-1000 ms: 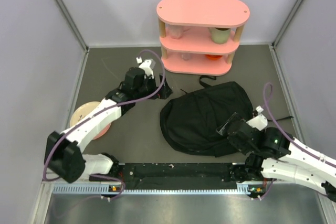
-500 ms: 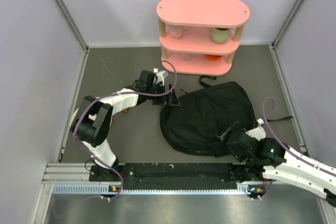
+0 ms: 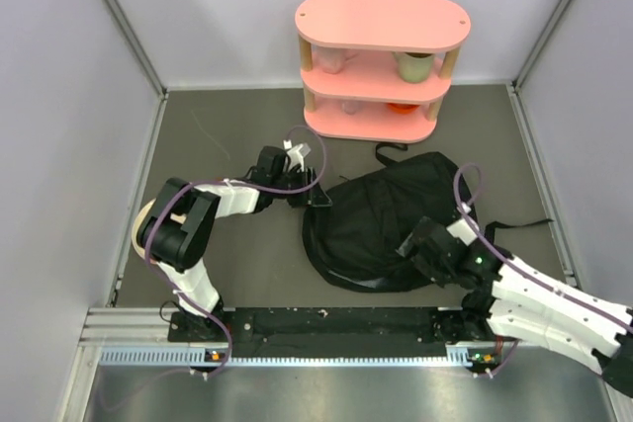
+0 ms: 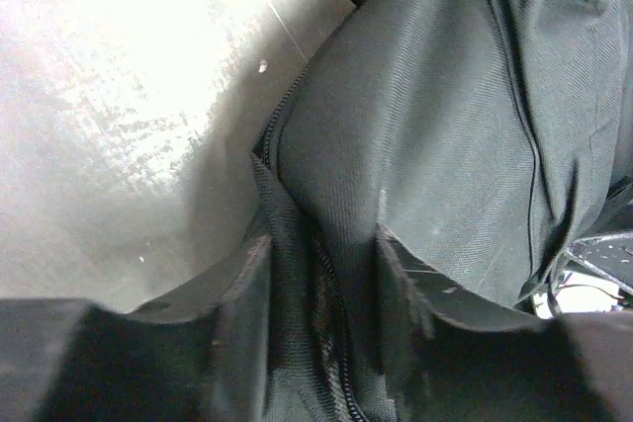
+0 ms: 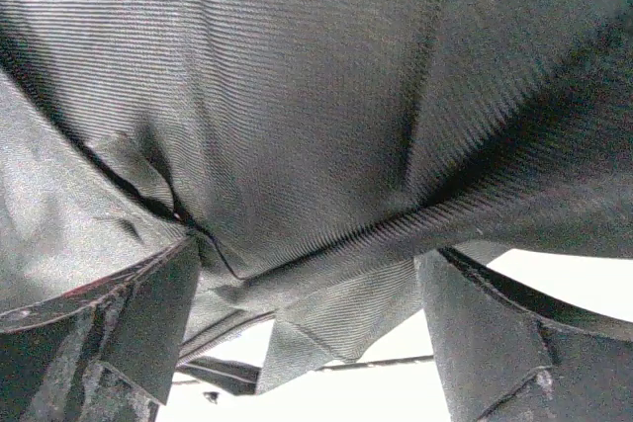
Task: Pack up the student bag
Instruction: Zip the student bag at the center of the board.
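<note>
The student bag (image 3: pixel 391 210) lies flat and floppy in the middle right of the table, black with long straps. My left gripper (image 3: pixel 318 195) is at the bag's left edge. In the left wrist view its fingers (image 4: pixel 247 284) press both sides of a raised fold of the student bag (image 4: pixel 445 116) with a zipper line running through it, so the gripper (image 4: pixel 321 249) is shut on that fold. My right gripper (image 3: pixel 413 244) sits on the bag's near right part. Its jaws stand wide, and loose fabric of the bag (image 5: pixel 297 96) hangs between them in the right gripper (image 5: pixel 307 264).
A pink three-tier shelf (image 3: pixel 381 56) holding cups stands behind the bag. A pale plate (image 3: pixel 141 229) lies at the left, partly under my left arm. One bag strap (image 3: pixel 391 151) trails toward the shelf, and another strap (image 3: pixel 519 226) runs toward the right wall.
My left arm came down at the bag's left edge and its jaws closed on a fold. The right gripper came down onto the bag.
</note>
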Tool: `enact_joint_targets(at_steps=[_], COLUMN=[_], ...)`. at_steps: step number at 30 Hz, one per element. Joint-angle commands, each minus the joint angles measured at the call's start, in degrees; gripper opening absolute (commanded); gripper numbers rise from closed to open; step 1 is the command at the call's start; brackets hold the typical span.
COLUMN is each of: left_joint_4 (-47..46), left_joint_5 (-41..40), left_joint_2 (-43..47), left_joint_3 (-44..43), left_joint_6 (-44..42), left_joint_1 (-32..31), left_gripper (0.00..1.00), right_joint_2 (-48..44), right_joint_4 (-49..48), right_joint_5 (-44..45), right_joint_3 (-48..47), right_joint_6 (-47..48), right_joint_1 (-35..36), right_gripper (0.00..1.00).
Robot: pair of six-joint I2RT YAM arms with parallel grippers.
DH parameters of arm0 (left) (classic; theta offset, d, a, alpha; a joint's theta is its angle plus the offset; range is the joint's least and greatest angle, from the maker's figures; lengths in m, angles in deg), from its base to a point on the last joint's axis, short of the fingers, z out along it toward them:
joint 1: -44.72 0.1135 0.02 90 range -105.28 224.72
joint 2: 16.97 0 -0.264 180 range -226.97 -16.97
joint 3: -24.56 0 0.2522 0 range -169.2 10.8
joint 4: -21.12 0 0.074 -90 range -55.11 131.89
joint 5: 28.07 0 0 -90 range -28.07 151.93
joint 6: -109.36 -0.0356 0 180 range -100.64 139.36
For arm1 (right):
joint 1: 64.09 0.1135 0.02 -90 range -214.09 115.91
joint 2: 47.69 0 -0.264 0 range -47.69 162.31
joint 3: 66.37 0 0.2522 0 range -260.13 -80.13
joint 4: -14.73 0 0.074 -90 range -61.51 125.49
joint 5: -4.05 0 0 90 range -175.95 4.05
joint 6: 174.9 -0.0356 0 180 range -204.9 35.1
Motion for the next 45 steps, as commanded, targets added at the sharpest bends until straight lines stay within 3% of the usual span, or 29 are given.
enact_joint_targets(at_steps=[1,5,9,14,19,25,28,29,32,33,37,40,45], left_joint_4=[-4.6,-5.9,-11.26,-11.28,-2.77,3.83,5.59,7.17,14.26,16.65,24.66,27.48,28.71], left_joint_5=[4.97,3.12,0.84,-10.13,-25.16,-37.74,-38.89,-38.89,-41.52,-42.66,-53.45,-57.86,-56.3], left_joint_2=[1.27,4.79,12.58,24.9,39.84,52.51,54.63,54.89,56.38,57.61,60.34,61.4,57.8], left_joint_3=[2.8,9.03,17.91,28.28,32.24,34.62,33.75,33.4,30.5,29.45,23.83,21.1,17.67], left_joint_6=[3.07,4.21,10.6,17.56,24.95,31.02,30.93,30.67,27.26,26.28,21.54,17.41,11.78], left_joint_1=[-1.0,-1.26,-2.67,-10.65,-22.25,-27.71,-28.33,-28.34,-28.42,-28.42,-28.34,-27.9,-24.13], left_gripper=[0.39,0.13,0.02,0.0,0.0,0.0,0.23,0.39,0.61,0.73,0.88,0.98,0.98], right_joint_2=[9.31,14.67,20.47,27.33,32.34,39.81,40.62,39.91,33.69,31.06,16.4,11.45,7.3], right_joint_4=[-17.71,-18.07,-17.98,-18.59,-19.73,-23.6,-22.82,-22.38,-19.13,-17.12,-14.47,-13.33,-13.32], right_joint_5=[-5.6,-3.23,-6.11,-9.02,-12.1,-17.28,-17.29,-16.68,-13.44,-12.2,-8.68,-8.41,-7.09], right_joint_3=[-3.43,-12.29,-18.28,-21.45,-25.06,-31.29,-33.5,-33.24,-31.22,-30.26,-22.28,-16.91,-11.88], right_joint_6=[14.32,23.2,31.38,36.13,41.92,49.84,52.66,53.01,53.02,52.93,48.11,42.39,35.01], right_joint_1=[-3.67,-4.63,-5.69,-5.78,-6.13,-6.39,-7.18,-8.4,-11.21,-11.57,-12.1,-12.11,-12.28], right_gripper=[0.83,0.72,0.72,0.75,0.77,0.8,0.81,0.82,0.88,0.89,0.94,0.96,0.98])
